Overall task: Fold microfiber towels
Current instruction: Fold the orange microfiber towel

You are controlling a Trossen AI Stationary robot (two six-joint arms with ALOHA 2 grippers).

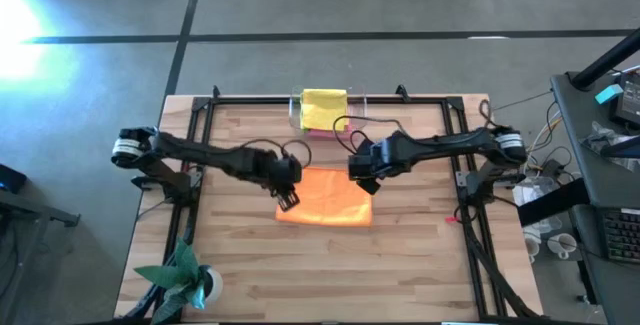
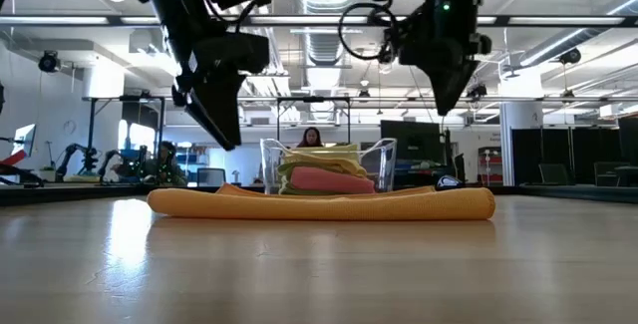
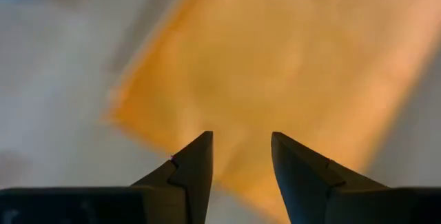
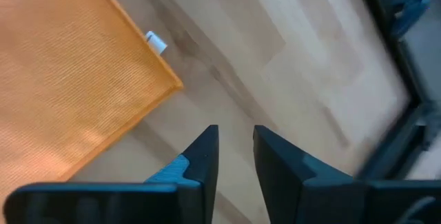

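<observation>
A: Orange towel (image 1: 325, 208) lies folded flat at mid-table, edges fairly square. Left side?

B: Left gripper (image 1: 287, 199) hangs just above the towel's left edge, fingers (image 3: 196, 162) parted with a clear gap, pinching nothing. Bare wood table (image 1: 260, 265) runs on toward the green plant (image 1: 183, 277) at the near left corner.

A: Centre?

B: Clear tray (image 2: 383, 164) stands behind the towel at the far edge, folded cloths stacked inside, yellow towel (image 1: 323, 107) on top, pink one (image 2: 324, 178) lower down.

A: Right side?

B: Right gripper (image 1: 362, 180) hovers over the towel's far right corner, off the cloth, fingers (image 4: 200, 156) slightly apart, empty. A white tag (image 4: 156, 43) sticks out at that corner. Open wood beyond, up to the black frame rail (image 1: 465, 190).
</observation>
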